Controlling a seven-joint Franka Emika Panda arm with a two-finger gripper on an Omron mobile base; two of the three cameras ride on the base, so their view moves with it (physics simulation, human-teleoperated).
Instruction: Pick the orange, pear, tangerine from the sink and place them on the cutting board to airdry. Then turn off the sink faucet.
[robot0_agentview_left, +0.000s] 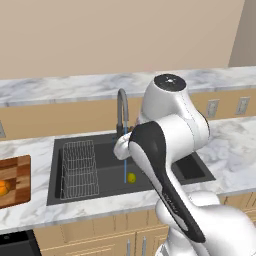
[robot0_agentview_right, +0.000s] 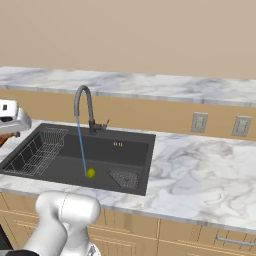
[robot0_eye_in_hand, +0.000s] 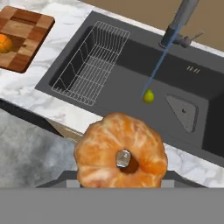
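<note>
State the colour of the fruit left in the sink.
Yellow-green: the pear, clearest in the hand view.

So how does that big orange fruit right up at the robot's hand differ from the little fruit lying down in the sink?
The orange fruit is orange with pale streaks; the pear is plain yellow-green. The orange fruit sits at the gripper, up above the counter edge; the pear lies on the sink floor. Water from the sink faucet streams down just beside the pear, not onto the orange fruit. Both are rounded fruits.
</note>
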